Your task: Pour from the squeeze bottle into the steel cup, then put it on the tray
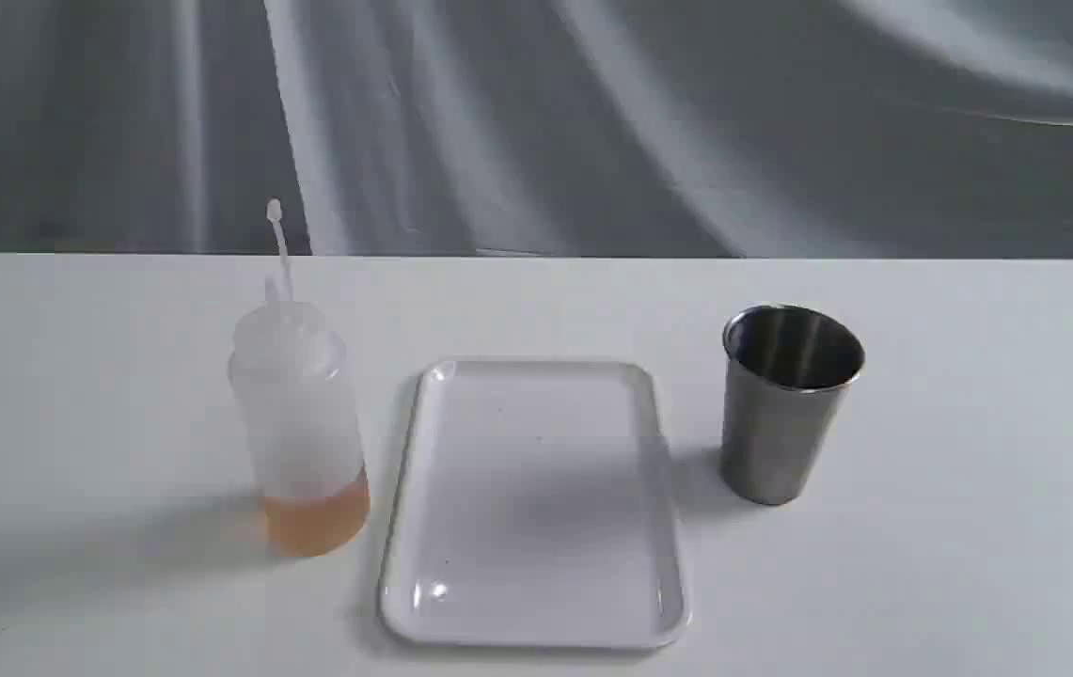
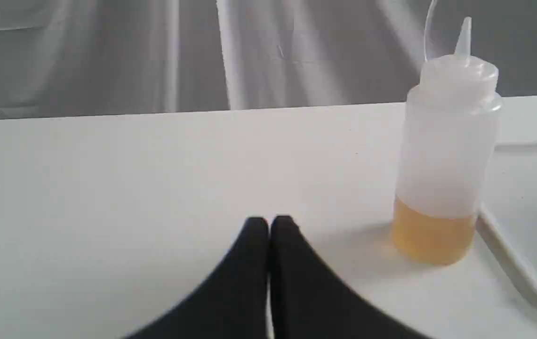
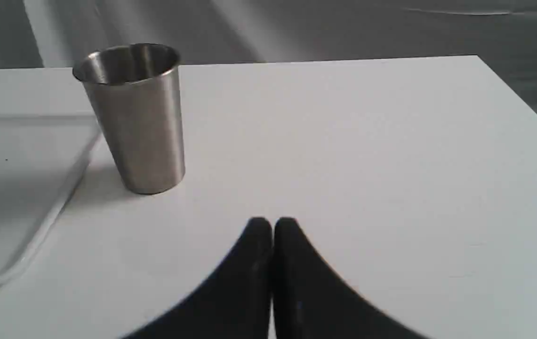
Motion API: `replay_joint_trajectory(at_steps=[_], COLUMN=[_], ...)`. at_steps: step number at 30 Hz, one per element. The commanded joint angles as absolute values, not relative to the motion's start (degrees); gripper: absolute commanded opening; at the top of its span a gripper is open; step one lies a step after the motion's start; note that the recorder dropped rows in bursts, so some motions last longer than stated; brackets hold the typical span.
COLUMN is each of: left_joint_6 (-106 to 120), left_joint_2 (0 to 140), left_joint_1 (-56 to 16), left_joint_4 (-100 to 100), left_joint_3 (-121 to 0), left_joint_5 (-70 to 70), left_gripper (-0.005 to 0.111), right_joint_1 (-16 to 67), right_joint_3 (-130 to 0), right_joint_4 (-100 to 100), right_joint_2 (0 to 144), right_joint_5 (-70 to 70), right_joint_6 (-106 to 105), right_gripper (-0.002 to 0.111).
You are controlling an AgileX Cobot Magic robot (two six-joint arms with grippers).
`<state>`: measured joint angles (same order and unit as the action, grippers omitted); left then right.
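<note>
Since neither arm has hold of anything, the task sits at its first step: reaching for the squeeze bottle. It stands upright on the white table at the left, just beside the left edge of the tray. A shallow layer of orange liquid sits at its bottom, and its thin nozzle points up. The steel cup stands upright to the right of the tray, near its far right corner and apart from it. The tray lies between the two with nothing on it. The left gripper is held well above the table, apart from the bottle, its fingers pressed together on nothing. The right gripper is likewise closed and empty, apart from the cup. By my reading, the next move calls for the left fingers to spread wider than the bottle's body. They would then close around it at mid-height, gently enough not to tip it or squeeze liquid out early.
</note>
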<state>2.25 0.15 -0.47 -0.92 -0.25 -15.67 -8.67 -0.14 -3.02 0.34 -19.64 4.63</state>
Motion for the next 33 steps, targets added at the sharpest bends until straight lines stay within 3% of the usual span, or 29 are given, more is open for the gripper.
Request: replay_joint_trajectory(at_steps=[1, 17, 23, 33], left_joint_6=[1.97, 2.09, 1.99, 2.09], left_joint_2=[0.00, 0.00, 0.00, 0.00], left_joint_1=[-0.82, -0.82, -0.82, -0.82], left_joint_4=[-0.96, -0.96, -0.96, -0.96], left_joint_3=[0.00, 0.00, 0.00, 0.00], left_joint_5=[-15.24, -15.24, -15.24, -15.24], left_gripper=[0.000, 0.000, 0.000, 0.000], right_joint_1=[-8.41, -8.41, -8.41, -8.41], right_joint_3=[0.00, 0.00, 0.00, 0.00], right_joint_4=[-2.72, -2.99, 0.00, 36.86], right_joint_2=[0.00, 0.00, 0.00, 0.00], right_joint_5=[-19.60, -17.98, -4.01, 19.32], right_joint_6=[4.79, 4.72, 4.99, 4.97], right_gripper=[0.000, 0.000, 0.000, 0.000])
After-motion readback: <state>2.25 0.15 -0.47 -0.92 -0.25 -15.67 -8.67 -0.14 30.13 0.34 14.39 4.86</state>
